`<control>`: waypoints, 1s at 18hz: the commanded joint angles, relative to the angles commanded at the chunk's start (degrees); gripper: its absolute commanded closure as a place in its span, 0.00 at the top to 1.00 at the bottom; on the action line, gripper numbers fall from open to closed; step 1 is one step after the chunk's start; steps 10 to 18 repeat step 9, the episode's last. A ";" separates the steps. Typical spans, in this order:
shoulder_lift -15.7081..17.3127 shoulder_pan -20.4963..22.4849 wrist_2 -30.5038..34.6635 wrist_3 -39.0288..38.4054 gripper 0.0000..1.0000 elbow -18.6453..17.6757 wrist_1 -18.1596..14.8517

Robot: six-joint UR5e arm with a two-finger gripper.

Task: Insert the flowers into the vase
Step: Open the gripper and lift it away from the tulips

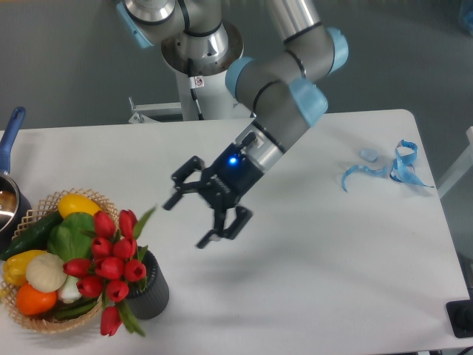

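The flowers [111, 268], a bunch of red tulip buds with green leaves, stand in the vase [151, 292], a short dark grey ribbed cup at the front left of the white table. One bud droops down at the front of the vase. My gripper [189, 220] hangs above the table to the right of the flowers, apart from them. Its two black fingers are spread wide with nothing between them.
A wicker basket [38, 207] with yellow, green, white and orange produce sits right beside the vase at the left edge. A blue-handled pot [9, 148] is at the far left. A blue ribbon [392, 166] lies at the far right.
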 joint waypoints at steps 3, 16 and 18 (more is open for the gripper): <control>0.09 -0.09 11.78 -2.02 1.00 2.20 -0.09; -0.53 -2.81 39.32 -4.49 1.00 -0.52 -0.35; -0.53 -2.81 39.32 -4.49 1.00 -0.52 -0.35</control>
